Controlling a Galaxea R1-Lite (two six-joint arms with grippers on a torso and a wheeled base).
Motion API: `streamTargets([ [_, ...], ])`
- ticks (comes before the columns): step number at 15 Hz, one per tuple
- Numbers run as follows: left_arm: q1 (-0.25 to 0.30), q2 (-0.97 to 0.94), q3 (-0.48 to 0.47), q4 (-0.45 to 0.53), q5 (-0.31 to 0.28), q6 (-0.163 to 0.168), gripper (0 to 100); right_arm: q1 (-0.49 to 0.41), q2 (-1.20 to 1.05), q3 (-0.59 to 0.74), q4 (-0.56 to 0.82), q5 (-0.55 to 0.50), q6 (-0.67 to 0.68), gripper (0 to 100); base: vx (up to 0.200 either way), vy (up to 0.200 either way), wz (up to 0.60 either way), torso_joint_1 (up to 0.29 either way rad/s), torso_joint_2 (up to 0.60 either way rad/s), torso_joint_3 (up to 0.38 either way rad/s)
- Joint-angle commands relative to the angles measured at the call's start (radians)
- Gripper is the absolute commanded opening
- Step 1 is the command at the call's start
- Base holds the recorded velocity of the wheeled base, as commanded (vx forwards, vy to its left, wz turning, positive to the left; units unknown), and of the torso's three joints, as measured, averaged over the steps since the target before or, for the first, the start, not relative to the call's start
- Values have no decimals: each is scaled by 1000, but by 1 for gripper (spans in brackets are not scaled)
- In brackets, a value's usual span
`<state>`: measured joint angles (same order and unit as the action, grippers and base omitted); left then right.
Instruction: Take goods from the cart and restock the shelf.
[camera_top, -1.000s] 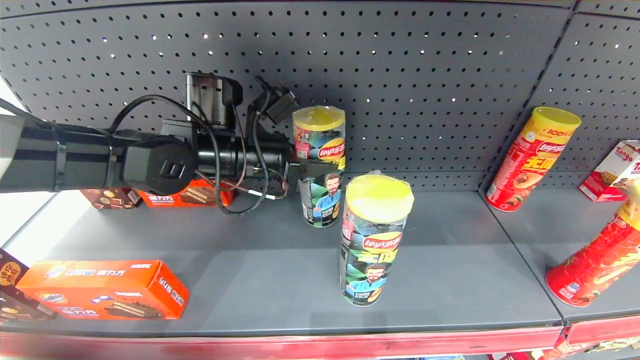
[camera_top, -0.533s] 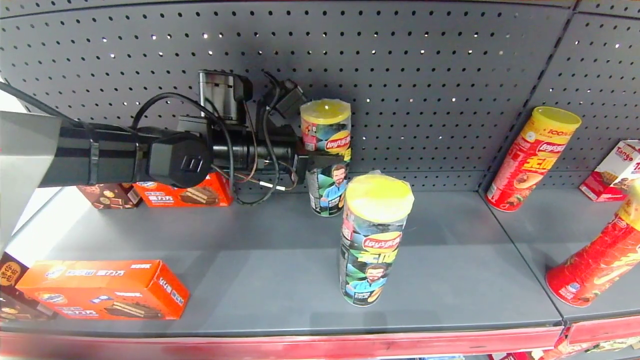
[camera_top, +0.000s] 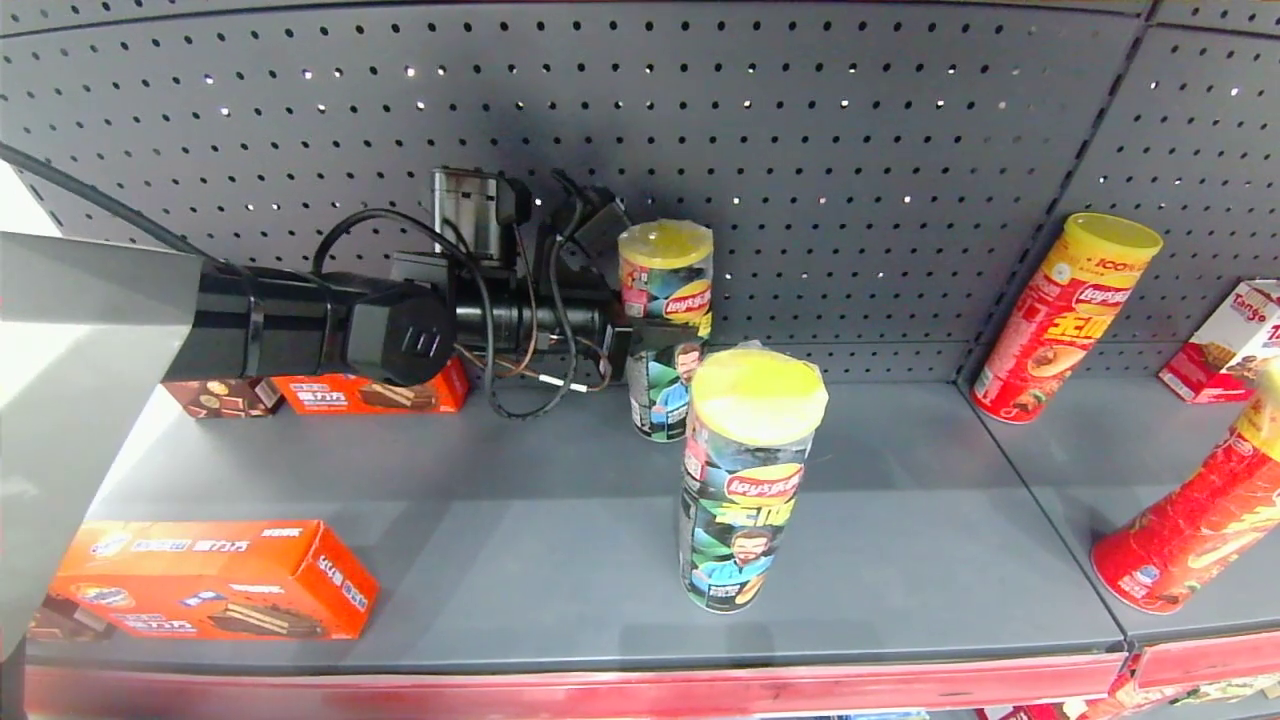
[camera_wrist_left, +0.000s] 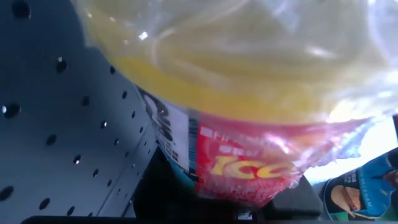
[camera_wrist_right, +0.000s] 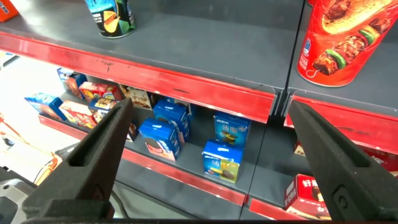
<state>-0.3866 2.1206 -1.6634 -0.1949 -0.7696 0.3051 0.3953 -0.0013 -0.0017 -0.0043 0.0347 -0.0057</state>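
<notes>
Head: left gripper (camera_top: 650, 345) clamped on can (camera_top: 665, 285), upright at shelf (camera_top: 500, 560) back edge, behind second can (camera_top: 745, 480). Placing step, I judge. Next: seat it, let go, back out clear.
Left wrist: lid (camera_wrist_left: 249, 74) close against camera.
Right wrist: right gripper (camera_wrist_right: 208, 109) spread, empty, off shelf's front edge.

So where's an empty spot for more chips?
Bare shelf lies between the front orange box and the front green can, and from that can to the back red can. Crowded behind, where the left gripper holds the rear can.
</notes>
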Motion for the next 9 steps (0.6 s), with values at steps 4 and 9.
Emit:
streamTargets([
  [4,-9,12,13,2,1,29,0,0,1,0,0,1,0,100,0,0,0,0,0,0],
  [9,-5,1,39,8,9,29,100,0,1,0,0,1,0,100,0,0,0,0,0,0],
])
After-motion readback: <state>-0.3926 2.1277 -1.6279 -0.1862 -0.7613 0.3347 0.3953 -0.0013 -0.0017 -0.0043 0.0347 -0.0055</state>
